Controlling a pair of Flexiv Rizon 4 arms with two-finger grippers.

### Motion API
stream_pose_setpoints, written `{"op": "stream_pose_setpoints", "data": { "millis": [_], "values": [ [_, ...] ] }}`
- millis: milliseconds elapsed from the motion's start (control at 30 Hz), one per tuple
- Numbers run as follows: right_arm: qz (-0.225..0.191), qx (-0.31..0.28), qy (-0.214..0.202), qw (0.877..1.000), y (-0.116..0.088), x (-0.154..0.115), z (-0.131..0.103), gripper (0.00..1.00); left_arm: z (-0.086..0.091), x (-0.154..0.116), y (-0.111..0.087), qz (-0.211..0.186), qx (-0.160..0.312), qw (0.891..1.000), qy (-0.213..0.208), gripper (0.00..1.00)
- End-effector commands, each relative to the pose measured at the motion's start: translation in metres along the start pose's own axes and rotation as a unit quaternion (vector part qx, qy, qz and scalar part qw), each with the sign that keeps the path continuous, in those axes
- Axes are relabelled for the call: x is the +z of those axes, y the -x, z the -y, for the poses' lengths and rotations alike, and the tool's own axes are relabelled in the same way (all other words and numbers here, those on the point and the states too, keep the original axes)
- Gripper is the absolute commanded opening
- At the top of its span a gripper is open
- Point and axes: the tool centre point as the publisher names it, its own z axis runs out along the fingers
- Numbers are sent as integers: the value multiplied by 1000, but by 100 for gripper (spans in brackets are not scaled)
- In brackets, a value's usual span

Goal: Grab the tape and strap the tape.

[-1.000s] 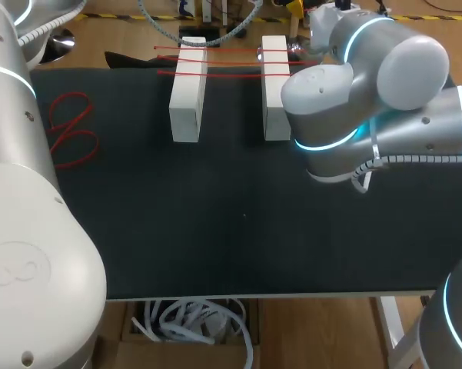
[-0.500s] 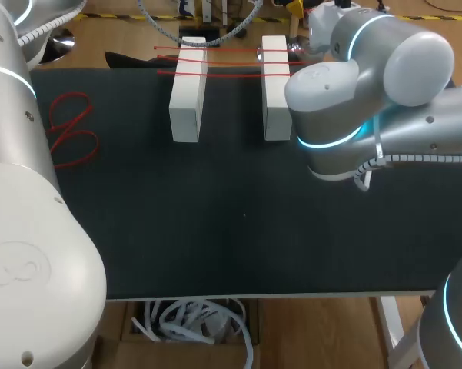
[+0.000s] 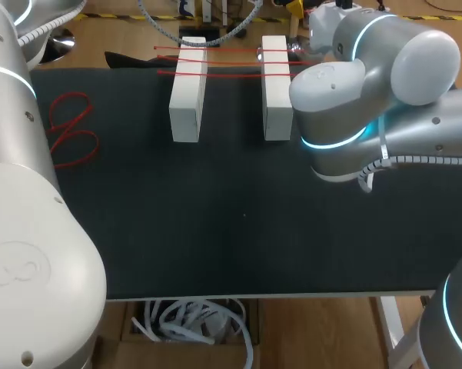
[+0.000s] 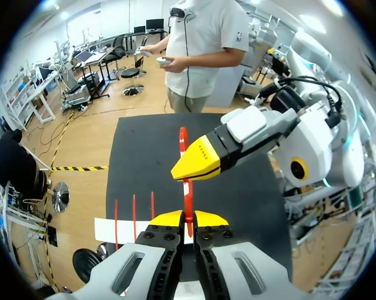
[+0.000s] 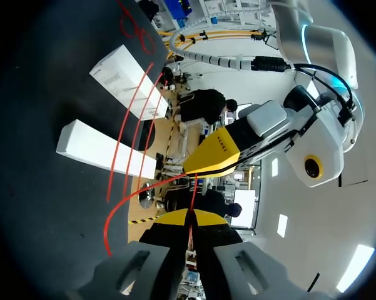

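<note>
Tape [image 4: 182,139] clamped between left gripper [image 4: 188,220] fingers; right gripper [image 5: 191,219] pinches it too.

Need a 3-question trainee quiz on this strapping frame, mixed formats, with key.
1. How many red tapes lie across the two white blocks? A one, B three, C five.
2. True or false: the blocks touch each other.
3. What are the left claw and right claw both shut on?
Key: 1 B. 2 False, a gap separates them. 3 A fourth tape, strung between them.
</note>
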Motion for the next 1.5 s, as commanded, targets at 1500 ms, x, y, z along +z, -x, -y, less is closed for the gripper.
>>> {"op": "stream_pose_setpoints", "data": {
  "millis": [1500],
  "values": [
    [-9,21,69,997,8,5,-16,0,1,-1,0,-1,0,1000,2,0]
  ]
}}
